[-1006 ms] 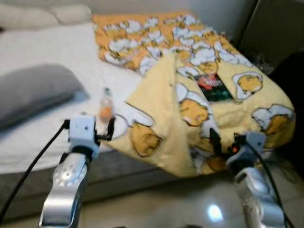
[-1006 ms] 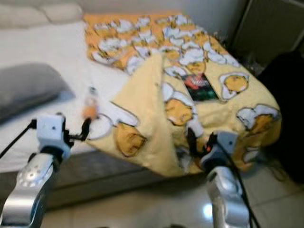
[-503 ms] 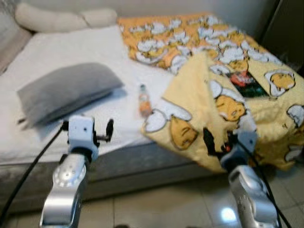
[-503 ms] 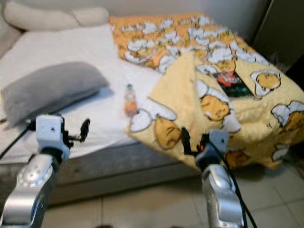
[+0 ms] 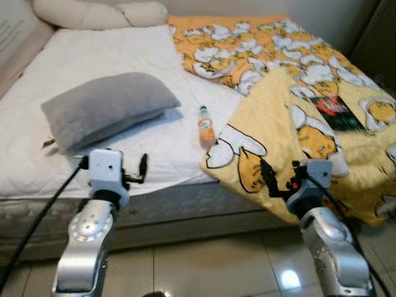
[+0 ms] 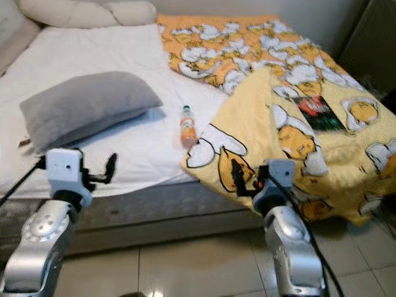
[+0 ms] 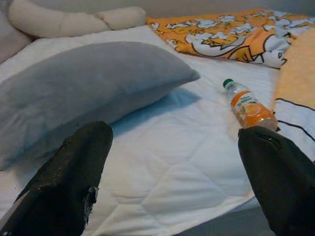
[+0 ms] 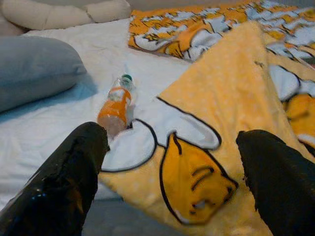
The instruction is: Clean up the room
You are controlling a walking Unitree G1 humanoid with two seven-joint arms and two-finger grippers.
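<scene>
You have one small plastic bottle of orange drink [image 5: 206, 128] lying on the white quilted mattress [image 5: 111, 55], between one grey pillow [image 5: 106, 109] and the yellow cartoon-print blanket [image 5: 322, 133], just touching the blanket's edge. One dark book [image 5: 337, 113] rests on the blanket, well apart from the bottle. The left gripper [image 7: 172, 187] and right gripper [image 8: 172, 182] both hover before the mattress edge, fingers wide apart, holding nothing.
</scene>
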